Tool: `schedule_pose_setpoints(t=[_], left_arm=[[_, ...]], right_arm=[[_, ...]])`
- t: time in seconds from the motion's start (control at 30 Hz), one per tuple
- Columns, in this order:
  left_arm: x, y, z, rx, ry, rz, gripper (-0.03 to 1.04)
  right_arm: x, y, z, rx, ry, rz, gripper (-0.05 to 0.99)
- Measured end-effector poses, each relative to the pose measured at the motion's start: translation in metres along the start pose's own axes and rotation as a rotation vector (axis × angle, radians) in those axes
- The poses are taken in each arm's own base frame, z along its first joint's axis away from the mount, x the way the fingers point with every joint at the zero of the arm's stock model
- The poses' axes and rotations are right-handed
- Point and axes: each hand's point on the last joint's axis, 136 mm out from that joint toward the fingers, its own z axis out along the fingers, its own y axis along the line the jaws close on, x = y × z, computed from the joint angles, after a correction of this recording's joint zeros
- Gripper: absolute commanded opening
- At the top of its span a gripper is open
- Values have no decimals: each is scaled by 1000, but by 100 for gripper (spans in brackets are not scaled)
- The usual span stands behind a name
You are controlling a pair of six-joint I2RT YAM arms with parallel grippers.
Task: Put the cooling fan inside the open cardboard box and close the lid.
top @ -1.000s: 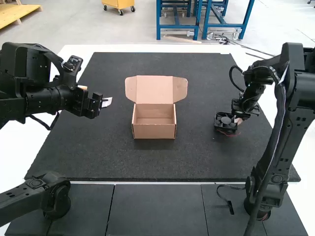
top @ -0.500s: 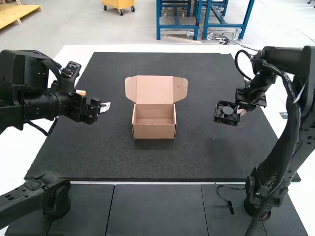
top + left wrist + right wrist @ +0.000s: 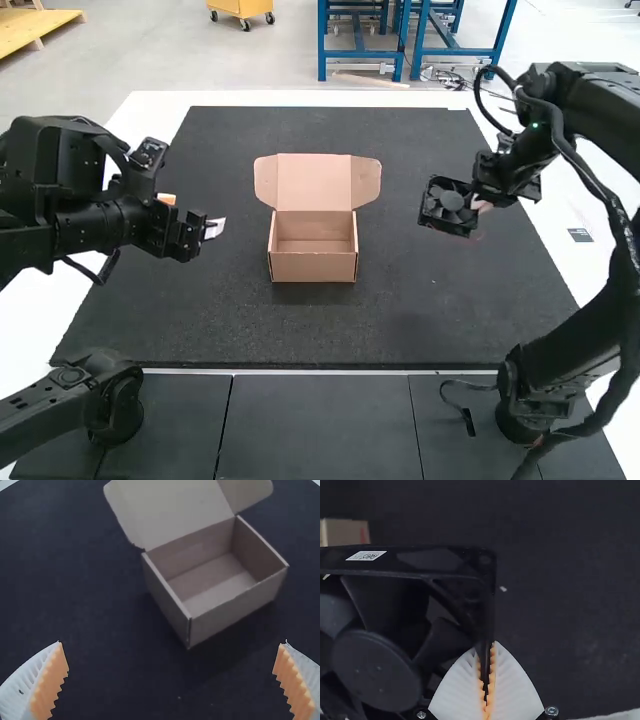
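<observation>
My right gripper [image 3: 479, 206] clamps the black square plastic cooling fan [image 3: 445, 205] aloft toward the right edge of the black mat [image 3: 300, 320]; my left gripper [image 3: 209, 227] gapes empty. Mid-mat, the brown cardboard box [image 3: 313, 247] sits empty, lid up: placing and closing remain.

**A:** What do the two arms look like?

**B:** The left arm [image 3: 70, 210] and right arm [image 3: 590, 100] are both matte black. Each is built of thick rounded segments with cylindrical joints. A thin black cable [image 3: 479, 82] loops beside the right arm.

**A:** And the ends?

**B:** The left gripper [image 3: 170, 682] has white ribbed fingers [image 3: 20, 695] lined with toothed orange pads [image 3: 50, 682]. The right gripper [image 3: 486, 690] matches it, with small silver screws [image 3: 550, 710] at its black base.
</observation>
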Motion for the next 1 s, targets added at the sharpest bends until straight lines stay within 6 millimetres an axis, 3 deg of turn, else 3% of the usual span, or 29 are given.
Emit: schedule_pose_setpoints(t=[0.23,0.63,1.0], left_arm=[[3,0,0,-3,-1,0,97],[9,2,-11,-11,-9,0,97],[15,2,-19,-15,-9,0,97]], right_arm=[[14,38,-8,-34,39,-49,-1],[53,110,-3,-105,94,-146,-1],[61,145,19,-129,121,-141,-1]])
